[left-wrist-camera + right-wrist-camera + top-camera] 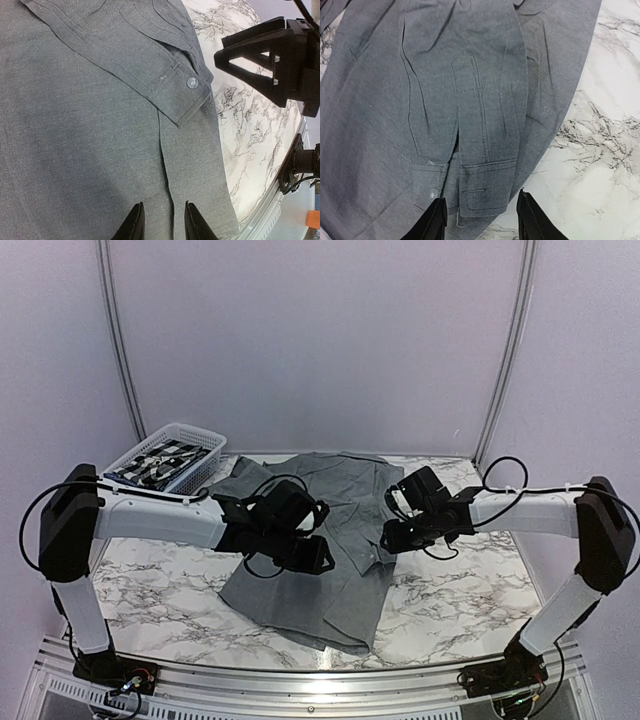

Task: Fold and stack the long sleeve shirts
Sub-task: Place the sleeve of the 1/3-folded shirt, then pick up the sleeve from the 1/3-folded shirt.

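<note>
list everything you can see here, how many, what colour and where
shirt: one, mid-grey, spread over the middle of the table, cuffed sleeves lying on its body
basket: one, white, far left corner of the table
checked cloth: one bundle, dark and white, inside the basket
table: one, white marble with grey veins, under everything
left arm: one, white with black joints, reaching in from the left
right arm: one, white with black joints, reaching in from the right
left pincer: one, black, open, over the shirt's body
right pincer: one, black, open, over a sleeve cuff near the shirt's edge
</note>
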